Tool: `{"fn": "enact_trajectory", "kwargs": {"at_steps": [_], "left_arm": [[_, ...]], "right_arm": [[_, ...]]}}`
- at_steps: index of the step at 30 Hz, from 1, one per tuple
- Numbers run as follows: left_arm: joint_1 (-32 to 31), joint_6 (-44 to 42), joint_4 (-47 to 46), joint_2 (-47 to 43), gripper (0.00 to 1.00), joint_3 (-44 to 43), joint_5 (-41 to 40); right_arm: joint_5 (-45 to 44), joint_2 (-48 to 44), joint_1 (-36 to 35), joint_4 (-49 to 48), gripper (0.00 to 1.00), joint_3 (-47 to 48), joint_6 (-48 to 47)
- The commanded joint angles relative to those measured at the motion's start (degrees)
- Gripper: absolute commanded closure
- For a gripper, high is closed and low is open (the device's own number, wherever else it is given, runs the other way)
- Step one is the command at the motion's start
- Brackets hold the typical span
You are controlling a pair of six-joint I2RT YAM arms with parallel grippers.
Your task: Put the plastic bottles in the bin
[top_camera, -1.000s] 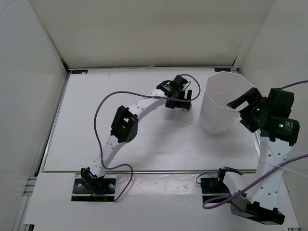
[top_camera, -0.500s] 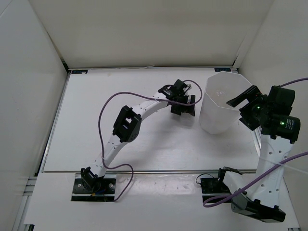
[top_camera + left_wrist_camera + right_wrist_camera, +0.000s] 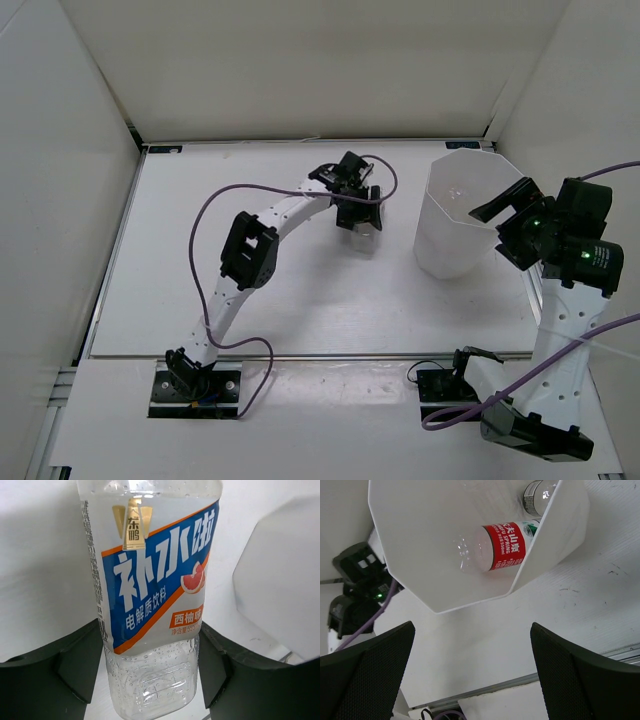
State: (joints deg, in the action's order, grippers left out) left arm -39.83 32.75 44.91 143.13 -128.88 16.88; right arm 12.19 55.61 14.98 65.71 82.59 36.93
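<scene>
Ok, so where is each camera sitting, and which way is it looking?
Top camera: above and behind the arms, looking down at the table; both arms show, left gripper at the blue-label bottle, right gripper by the bin.
Left wrist camera: rides that wrist, looking along its fingers, which touch the bottle's sides.
Right wrist camera: rides its wrist, looking down into the bin at a red-label bottle, between its open fingers.
Shared: top and right wrist see the bin; top and left wrist, the blue-label bottle.

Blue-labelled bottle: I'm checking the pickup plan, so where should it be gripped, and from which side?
Grip the blue-labelled bottle across its straight labelled middle, approaching square to the label face as the left end effector does; its flanks there are parallel.
</scene>
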Motion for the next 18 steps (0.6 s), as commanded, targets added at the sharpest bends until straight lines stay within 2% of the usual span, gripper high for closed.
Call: {"fn": "enact_trajectory", "kwargs": {"at_steps": [1, 4, 8, 13, 15, 18], "left_arm": [[2.2, -2.1, 2.9, -11.2, 0.52, -7.1, -6.2], [2.8, -7.0, -3.0, -16.1, 0.52, -12.6, -3.7], [2.8, -11.6, -13.7, -23.2, 0.53, -14.5, -0.6], [0.4, -6.8, -30.8, -21.8, 0.54, -19.2, 1.6], [-1.1, -5.5, -35.2, -19.5, 0.51, -19.7, 2.1], [-4.5, -4.0, -39.8, -16.5, 0.53, -19.7, 2.7]], "right_arm": [[1.0, -0.2, -0.1, -2.3, 0.0, 0.1, -1.3], [1.0, -1.4, -0.1, -0.9, 0.0, 2.5, -2.6], [1.3, -1.4, -0.1, -0.4, 0.0, 8.7, -4.5], [0.2, -1.9, -0.1, 4.8, 0.0, 19.5, -3.7], [0.2, -1.9, -0.1, 5.5, 0.0, 21.7, -3.2], [3.5, -3.4, -0.1, 4.9, 0.0, 22.3, -2.6]]}}
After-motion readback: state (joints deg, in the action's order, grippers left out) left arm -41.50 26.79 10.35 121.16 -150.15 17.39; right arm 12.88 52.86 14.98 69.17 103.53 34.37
